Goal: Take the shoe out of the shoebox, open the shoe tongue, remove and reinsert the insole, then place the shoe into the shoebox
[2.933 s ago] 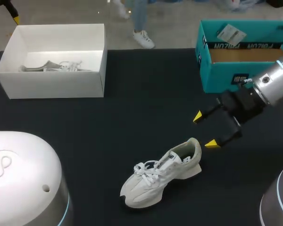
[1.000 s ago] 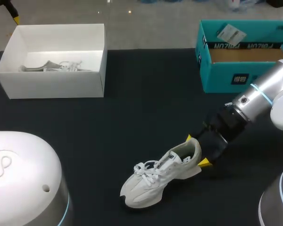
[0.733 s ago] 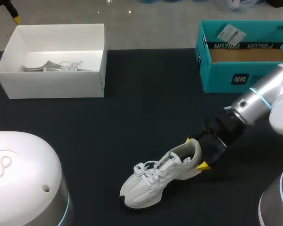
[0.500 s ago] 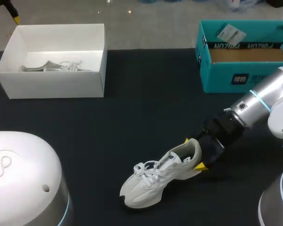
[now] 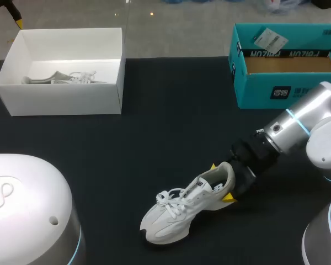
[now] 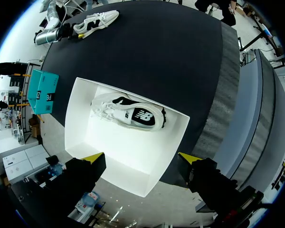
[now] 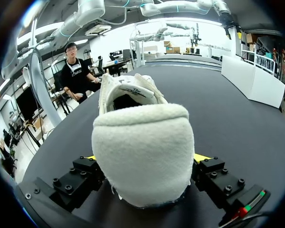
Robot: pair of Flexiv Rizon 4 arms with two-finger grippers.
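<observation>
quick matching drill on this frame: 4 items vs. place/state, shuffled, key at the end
Items
1. loose shoe
2. white shoebox
3. teal box
4. right jaws

Place or state
A. holds a second shoe
B. straddling a heel
C. on its sole on the black table, laces up
D. far right corner, no shoe visible inside

Pairs: 1-C, 2-A, 3-D, 4-B
</observation>
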